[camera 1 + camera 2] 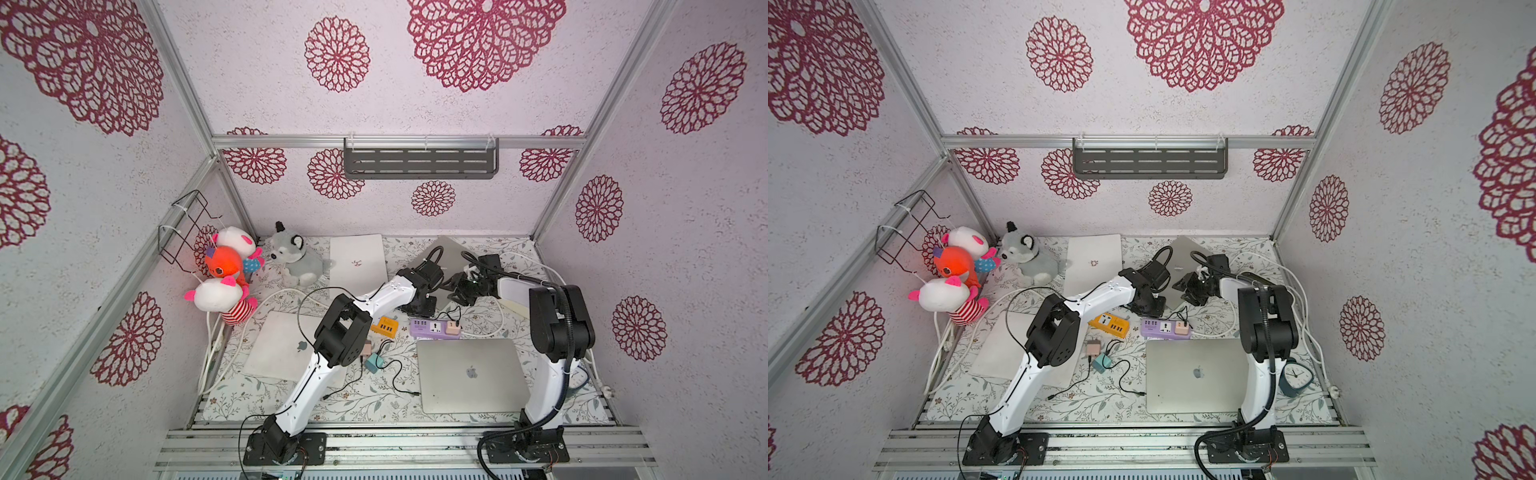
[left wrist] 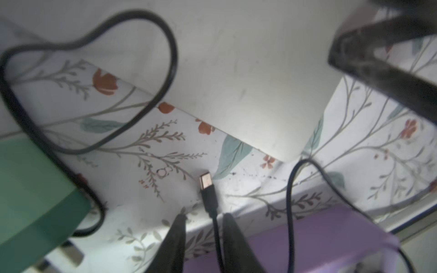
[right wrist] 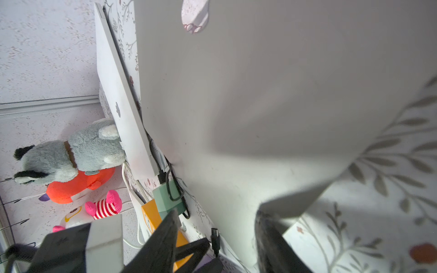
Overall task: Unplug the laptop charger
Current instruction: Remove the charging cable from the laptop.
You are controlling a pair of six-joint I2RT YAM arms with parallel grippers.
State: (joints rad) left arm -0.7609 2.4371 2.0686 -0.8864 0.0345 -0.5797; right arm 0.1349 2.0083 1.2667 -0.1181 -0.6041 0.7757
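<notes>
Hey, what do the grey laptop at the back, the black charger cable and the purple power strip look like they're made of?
The grey laptop: likely anodised metal; matte, even sheen, thin rigid slab. The black charger cable: rubbery plastic sheath that bends freely, with a shiny metal plug tip. The purple power strip: smooth moulded plastic, probably; uniform colour.

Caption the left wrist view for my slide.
Left claw open around a black cable, its plug free beside the laptop, over the floral mat.
</notes>
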